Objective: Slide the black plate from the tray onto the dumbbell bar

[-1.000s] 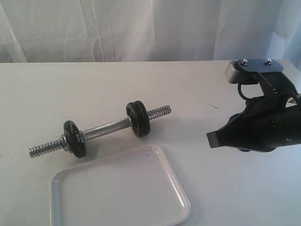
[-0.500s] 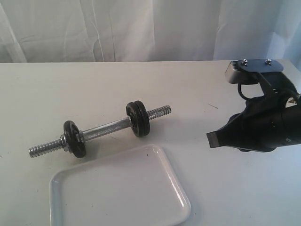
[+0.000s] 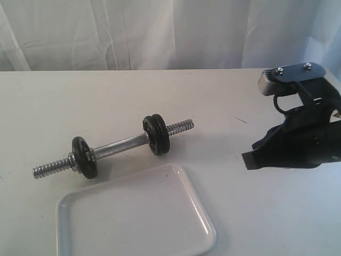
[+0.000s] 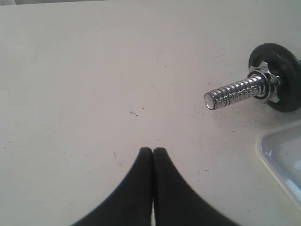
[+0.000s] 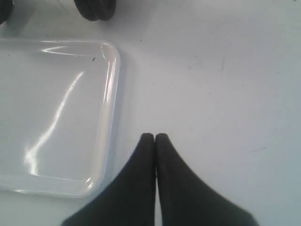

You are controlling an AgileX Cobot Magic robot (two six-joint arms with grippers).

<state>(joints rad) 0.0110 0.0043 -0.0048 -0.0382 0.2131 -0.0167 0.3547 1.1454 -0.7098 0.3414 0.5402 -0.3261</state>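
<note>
Bar: chrome, threaded ends; tray glossy wht.

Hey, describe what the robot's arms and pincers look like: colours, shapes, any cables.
The left pincer and right pincer are matte black, tapering from wide bases to narrow rounded tips. The right arm is black and bulky, topped by a dark metal bracket with two silver screws. A black cable loop hangs beneath it.
</note>
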